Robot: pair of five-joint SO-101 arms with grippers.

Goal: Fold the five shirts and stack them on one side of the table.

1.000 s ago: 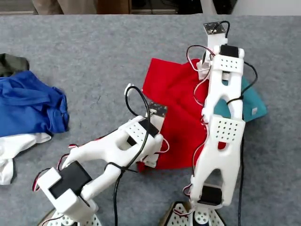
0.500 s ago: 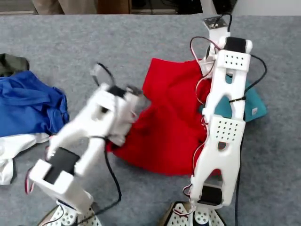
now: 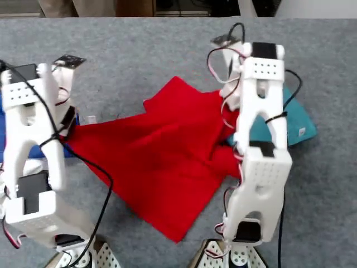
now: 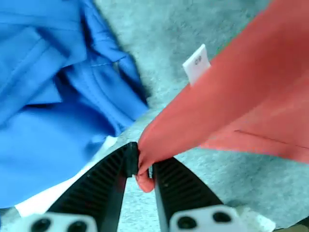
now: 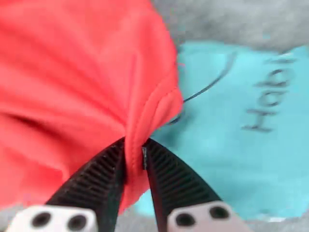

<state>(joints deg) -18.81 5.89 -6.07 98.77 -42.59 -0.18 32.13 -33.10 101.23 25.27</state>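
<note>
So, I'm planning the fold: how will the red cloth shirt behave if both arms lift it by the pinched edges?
Probably floppy: the red cloth shirt bunches into folds where the left tool and right tool pinch it. Likely light: small pinches hold it spread out. It would probably sag between them, given its wrinkles.

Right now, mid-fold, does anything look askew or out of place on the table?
Yes. The red shirt lies skewed and rumpled, stretched diagonally between the left hand and the right hand, each pinching a bunched edge. One end overlaps the teal shirt and the other sits beside the blue shirt, so the garments crowd each other.
</note>
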